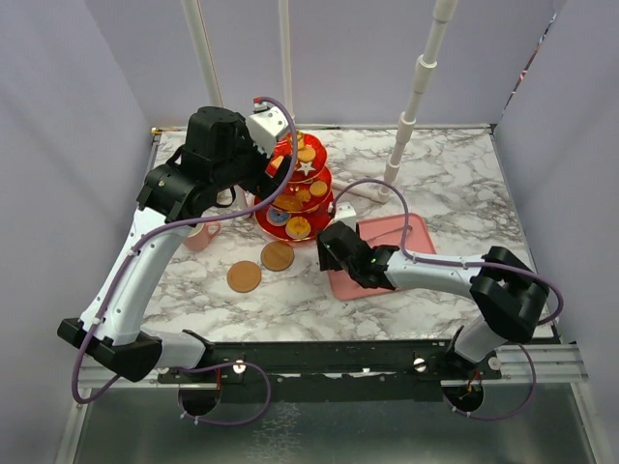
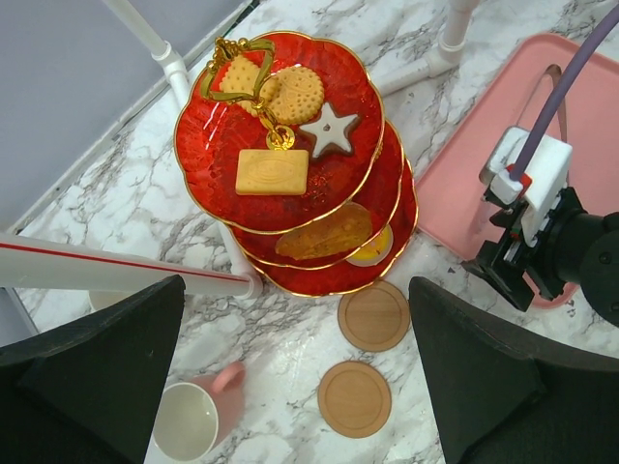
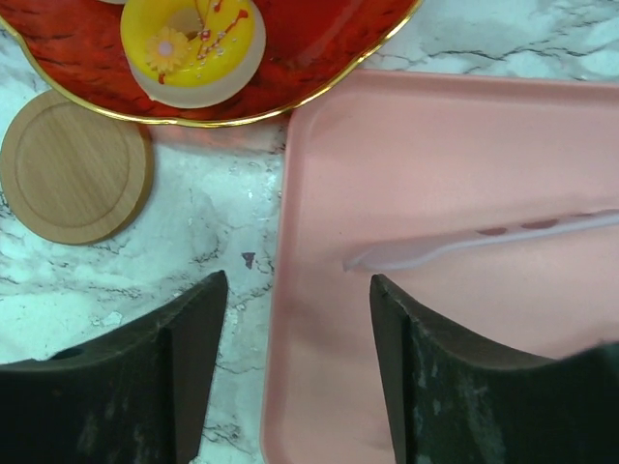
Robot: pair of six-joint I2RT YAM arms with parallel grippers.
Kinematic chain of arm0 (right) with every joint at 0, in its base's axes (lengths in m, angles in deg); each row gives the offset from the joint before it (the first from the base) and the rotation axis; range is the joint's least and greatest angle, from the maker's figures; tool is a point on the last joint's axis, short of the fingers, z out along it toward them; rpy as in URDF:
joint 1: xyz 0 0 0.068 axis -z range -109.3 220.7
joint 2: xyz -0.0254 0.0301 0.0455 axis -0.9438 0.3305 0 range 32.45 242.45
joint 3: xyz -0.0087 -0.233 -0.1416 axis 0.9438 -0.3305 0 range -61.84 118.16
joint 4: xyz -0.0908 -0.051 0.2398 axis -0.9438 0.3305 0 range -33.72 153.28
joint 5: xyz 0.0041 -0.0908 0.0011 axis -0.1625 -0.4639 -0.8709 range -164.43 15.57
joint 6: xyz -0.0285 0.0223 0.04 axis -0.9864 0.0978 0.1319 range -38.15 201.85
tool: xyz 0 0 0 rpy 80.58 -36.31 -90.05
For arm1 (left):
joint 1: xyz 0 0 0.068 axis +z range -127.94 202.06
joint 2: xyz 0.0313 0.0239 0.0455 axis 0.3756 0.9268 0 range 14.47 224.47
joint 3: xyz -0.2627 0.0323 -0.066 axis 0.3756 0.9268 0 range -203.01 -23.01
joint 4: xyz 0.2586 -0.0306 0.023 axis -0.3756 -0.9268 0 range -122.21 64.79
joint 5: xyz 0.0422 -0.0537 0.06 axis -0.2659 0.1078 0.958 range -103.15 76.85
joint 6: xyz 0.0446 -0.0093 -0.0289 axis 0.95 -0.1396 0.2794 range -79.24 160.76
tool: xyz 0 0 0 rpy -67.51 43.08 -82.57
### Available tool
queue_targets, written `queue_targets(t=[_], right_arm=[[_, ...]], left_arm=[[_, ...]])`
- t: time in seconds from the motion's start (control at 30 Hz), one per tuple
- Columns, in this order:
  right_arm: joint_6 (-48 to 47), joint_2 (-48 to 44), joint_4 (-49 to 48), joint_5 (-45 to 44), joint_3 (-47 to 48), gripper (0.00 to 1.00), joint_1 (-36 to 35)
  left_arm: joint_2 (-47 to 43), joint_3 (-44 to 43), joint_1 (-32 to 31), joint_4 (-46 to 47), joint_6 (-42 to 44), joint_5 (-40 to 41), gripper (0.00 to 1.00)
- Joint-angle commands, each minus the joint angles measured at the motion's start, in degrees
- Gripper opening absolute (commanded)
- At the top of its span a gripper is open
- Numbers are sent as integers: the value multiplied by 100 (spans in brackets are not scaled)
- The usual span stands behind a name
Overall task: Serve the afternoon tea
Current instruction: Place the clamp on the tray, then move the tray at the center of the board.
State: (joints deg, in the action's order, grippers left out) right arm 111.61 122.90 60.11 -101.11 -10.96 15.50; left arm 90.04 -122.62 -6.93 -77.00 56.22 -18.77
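Note:
The red three-tier stand [image 1: 298, 188] with a gold finial stands at the table's middle back and holds biscuits and pastries; its top tier [image 2: 280, 126] shows in the left wrist view. Two brown coasters [image 2: 374, 315] [image 2: 354, 398] lie bare in front of it. The empty pink mug [image 2: 193, 416] stands left of them. My left gripper [image 2: 300, 387] is open and empty, high up beside the stand's top tier. My right gripper [image 3: 295, 358] is open and empty, low over the left edge of the pink tray [image 3: 435, 145]. I cannot make out the pale green mug.
White pipe posts [image 1: 411, 106] rise behind the stand, and one pipe [image 2: 116, 266] runs along the table by its foot. A pale translucent utensil [image 3: 484, 242] lies on the tray. A yellow iced pastry [image 3: 191, 48] sits on the bottom tier. Grey walls close three sides.

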Motion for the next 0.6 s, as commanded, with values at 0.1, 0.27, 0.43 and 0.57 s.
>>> queue_targets(t=[0.1, 0.27, 0.43, 0.57], right_arm=[[-485, 596, -618, 253, 38, 56, -199], [-315, 1010, -565, 66, 194, 52, -201], [-225, 1395, -411, -93, 405, 35, -197], [136, 1377, 44, -480, 387, 15, -199]], left_arm=[[28, -147, 10, 3, -84, -38, 99], [9, -148, 11, 5, 10, -40, 99], [-41, -70, 13, -8, 76, -35, 99], [-35, -77, 16, -28, 157, 8, 99]])
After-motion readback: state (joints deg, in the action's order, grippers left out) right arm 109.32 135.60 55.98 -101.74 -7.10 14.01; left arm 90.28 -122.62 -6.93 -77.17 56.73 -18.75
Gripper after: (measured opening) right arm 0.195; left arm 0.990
